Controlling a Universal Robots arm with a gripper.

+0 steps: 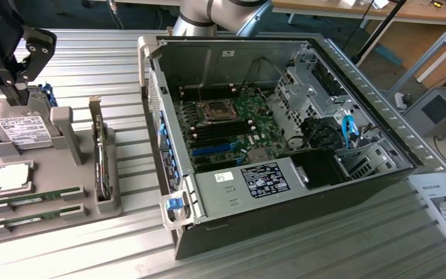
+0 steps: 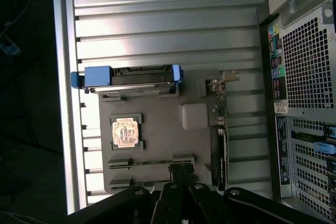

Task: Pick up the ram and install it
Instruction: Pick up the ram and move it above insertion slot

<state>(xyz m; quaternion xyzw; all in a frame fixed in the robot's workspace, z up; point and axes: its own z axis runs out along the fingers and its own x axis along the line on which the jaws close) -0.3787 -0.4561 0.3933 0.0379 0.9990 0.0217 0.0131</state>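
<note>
The gripper (image 1: 17,96) (image 2: 181,171) hangs with its fingers closed together, gripping nothing and touching nothing, above the grey tray (image 1: 68,225) on the ribbed metal table (image 1: 91,58). Two rams sit in slots side by side at the tray's end farthest from the one hard drive (image 1: 20,129): a ram stick (image 1: 35,199) and, nearer the tray's edge, a second ram stick (image 1: 31,217). Between them and the drive lies one processor (image 1: 12,177). One expansion card (image 1: 99,157) stands on edge along the tray's side facing the one open computer case (image 1: 207,64).
</note>
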